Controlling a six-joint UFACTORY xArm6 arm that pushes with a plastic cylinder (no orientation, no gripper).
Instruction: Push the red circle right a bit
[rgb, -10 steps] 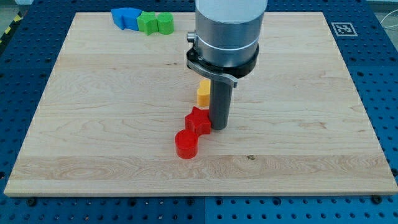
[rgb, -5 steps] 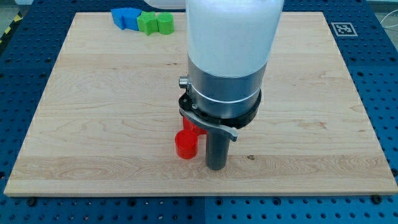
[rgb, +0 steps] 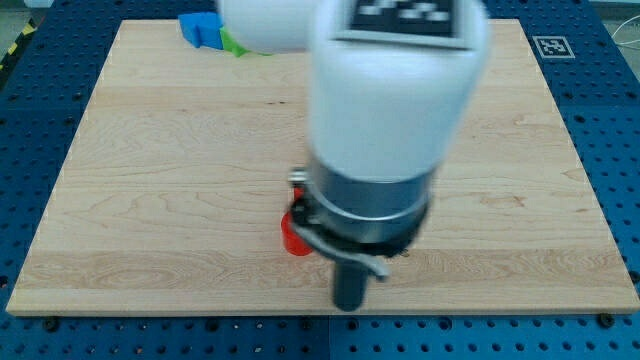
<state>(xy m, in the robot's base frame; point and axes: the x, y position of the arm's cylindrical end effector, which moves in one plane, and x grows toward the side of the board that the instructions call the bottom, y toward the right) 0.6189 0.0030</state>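
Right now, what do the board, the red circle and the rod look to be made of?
The board looks like pale wood, matte, with visible grain lines. The red circle, partly hidden behind the arm, looks like smooth solid-coloured plastic, though painted wood is possible. The rod looks like dark metal or plastic, too blurred to settle; my tip sits toward the view's bottom right of the circle.

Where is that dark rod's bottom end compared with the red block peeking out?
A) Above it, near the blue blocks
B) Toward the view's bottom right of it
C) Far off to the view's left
B: my tip sits toward the view's bottom right of the red block.
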